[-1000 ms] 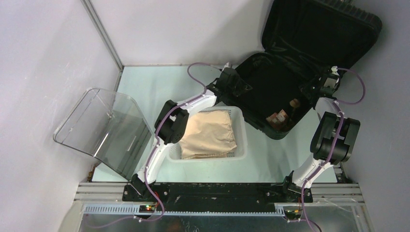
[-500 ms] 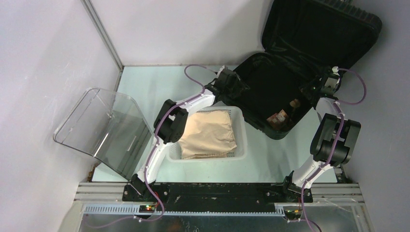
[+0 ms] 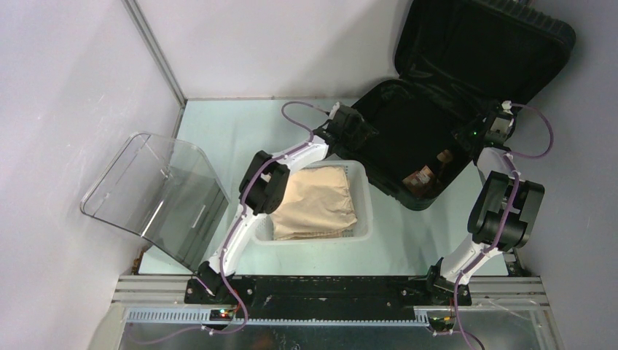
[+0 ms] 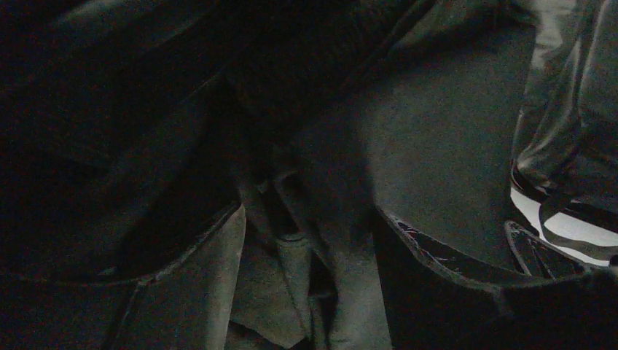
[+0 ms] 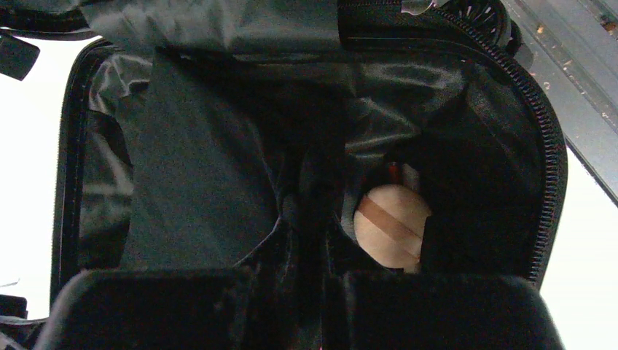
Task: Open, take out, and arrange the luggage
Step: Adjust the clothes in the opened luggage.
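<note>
Luggage [image 3: 415, 124] is lying open far right on the bench [image 3: 218, 124]; left claw [image 3: 364, 134], spread wide, is hanging inside its left rim, right claw [image 3: 467, 137], pinched narrow, over its right rim.

Your luggage [image 3: 404, 127] sits at the counter's [image 3: 226, 124] far right, its lid [image 3: 481, 51] standing open behind it and small items [image 3: 423, 176] in its near corner. The basket [image 3: 364, 215] sits just before it to the left, with a folded garment [image 3: 321, 200] inside. The clear cover [image 3: 160, 189] is well left.
</note>
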`<state>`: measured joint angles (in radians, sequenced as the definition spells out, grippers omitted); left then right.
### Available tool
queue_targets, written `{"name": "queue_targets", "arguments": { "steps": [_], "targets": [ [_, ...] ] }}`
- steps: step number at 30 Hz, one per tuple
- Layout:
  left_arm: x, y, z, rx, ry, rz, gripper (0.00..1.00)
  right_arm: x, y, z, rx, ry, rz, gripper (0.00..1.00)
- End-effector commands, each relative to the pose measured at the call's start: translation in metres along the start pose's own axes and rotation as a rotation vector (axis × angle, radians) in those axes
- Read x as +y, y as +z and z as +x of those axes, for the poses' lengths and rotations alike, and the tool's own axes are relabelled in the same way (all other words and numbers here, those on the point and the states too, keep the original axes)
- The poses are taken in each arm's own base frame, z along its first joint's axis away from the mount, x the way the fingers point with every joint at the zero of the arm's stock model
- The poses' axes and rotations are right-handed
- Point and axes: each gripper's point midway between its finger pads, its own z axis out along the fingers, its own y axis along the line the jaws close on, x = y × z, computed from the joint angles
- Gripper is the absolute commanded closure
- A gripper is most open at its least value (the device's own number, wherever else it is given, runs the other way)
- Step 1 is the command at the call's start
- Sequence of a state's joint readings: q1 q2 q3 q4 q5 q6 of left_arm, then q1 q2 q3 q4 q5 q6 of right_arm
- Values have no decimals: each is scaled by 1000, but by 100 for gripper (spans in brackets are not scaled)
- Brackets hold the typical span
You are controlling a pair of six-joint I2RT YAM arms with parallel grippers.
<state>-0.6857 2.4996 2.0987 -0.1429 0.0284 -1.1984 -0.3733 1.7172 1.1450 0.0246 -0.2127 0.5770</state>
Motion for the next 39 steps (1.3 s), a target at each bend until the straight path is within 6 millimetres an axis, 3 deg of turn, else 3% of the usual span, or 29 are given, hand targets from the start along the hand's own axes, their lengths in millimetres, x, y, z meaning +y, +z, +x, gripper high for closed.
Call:
{"name": "queue_targets", "arguments": {
  "steps": [1,3,8,15,19,24,27,32,39],
  "targets": [
    [-10,5,-2,-25,-36,26,32,5,-4,-22,-70,2,-29,98],
    [-15,4,-3,-26,-36,42,36,5,-3,-21,-65,3,-29,98],
    [-47,-2,-16,-51,-28,179,70,3,-4,-14,-35,9,-26,97],
    [-77,-27,-38,-88,48,237,98,5,-14,-15,-30,9,-14,91],
    [-86,-38,-46,-94,86,237,100,3,-22,-11,-8,15,9,76],
    [-85,-45,-54,-98,102,235,100,-4,-34,0,45,5,46,51],
    [-92,-49,-59,-97,114,264,100,3,-51,-5,48,-12,10,43],
    [-108,-57,-77,-110,187,314,100,34,-75,-24,22,-89,-153,36],
    [-114,-68,-90,-69,232,371,100,53,-73,-28,41,-153,-259,34]
  ]
}}
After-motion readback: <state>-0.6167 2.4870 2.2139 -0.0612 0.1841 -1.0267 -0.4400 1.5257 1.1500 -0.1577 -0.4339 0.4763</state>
